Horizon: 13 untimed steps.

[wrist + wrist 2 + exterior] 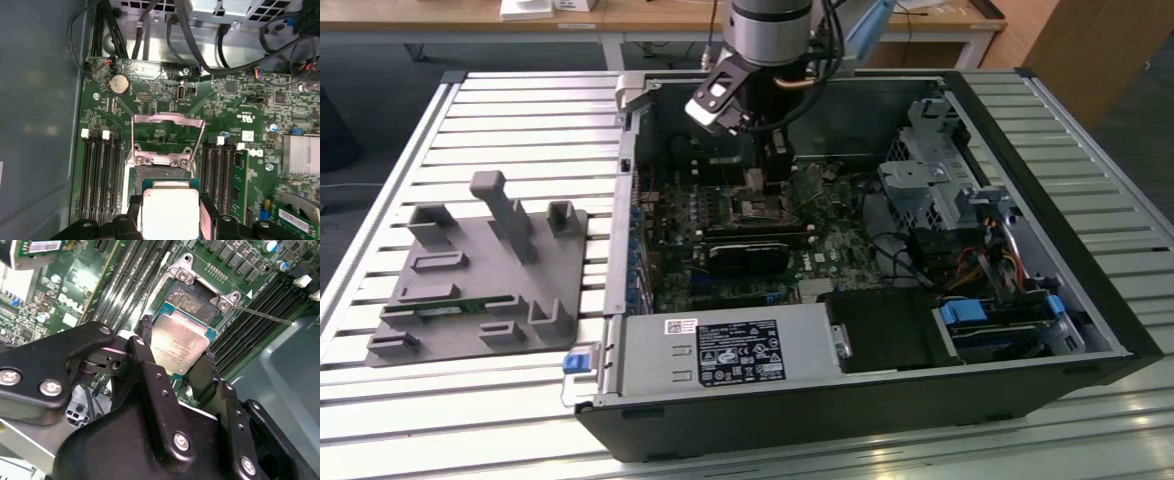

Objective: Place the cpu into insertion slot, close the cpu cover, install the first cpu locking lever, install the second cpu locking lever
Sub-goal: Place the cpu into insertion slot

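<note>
My gripper (767,172) hangs inside the open computer case, just above the motherboard. Its two black fingers (146,335) are shut on the cpu (180,342), a flat square chip with a dull metal top, gripped by two opposite edges. The cpu (170,212) hovers close over the insertion slot (162,175), partly overlapping it and offset toward one edge. The slot's dark centre (194,296) shows beyond the chip. The cpu cover (167,118), a thin silver frame, stands swung open behind the slot. A thin locking lever (260,314) sticks out sideways from the slot.
Long black memory slots (97,170) flank the insertion slot on both sides. A black card (750,250) lies just in front of the slot in the exterior view. A drive cage with cables (941,190) fills the case's right. A grey fixture (480,270) sits on the table at the exterior view's left.
</note>
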{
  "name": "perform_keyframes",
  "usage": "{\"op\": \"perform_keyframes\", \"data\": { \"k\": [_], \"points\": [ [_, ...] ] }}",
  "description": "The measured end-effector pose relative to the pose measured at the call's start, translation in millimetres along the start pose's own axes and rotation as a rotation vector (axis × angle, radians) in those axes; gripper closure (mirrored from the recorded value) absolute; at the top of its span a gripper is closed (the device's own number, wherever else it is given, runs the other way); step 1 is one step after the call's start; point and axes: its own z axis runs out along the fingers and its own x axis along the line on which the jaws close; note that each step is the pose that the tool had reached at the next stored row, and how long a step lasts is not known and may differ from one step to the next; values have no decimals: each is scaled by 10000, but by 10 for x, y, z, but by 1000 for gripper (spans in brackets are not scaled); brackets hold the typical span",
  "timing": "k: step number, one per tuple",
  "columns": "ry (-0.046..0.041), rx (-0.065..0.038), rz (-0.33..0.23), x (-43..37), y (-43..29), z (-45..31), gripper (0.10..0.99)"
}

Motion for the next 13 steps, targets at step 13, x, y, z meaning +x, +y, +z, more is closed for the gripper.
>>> {"op": "perform_keyframes", "data": {
  "k": [13],
  "points": [
    [-10,7,144,40,-12,201,545]
  ]
}}
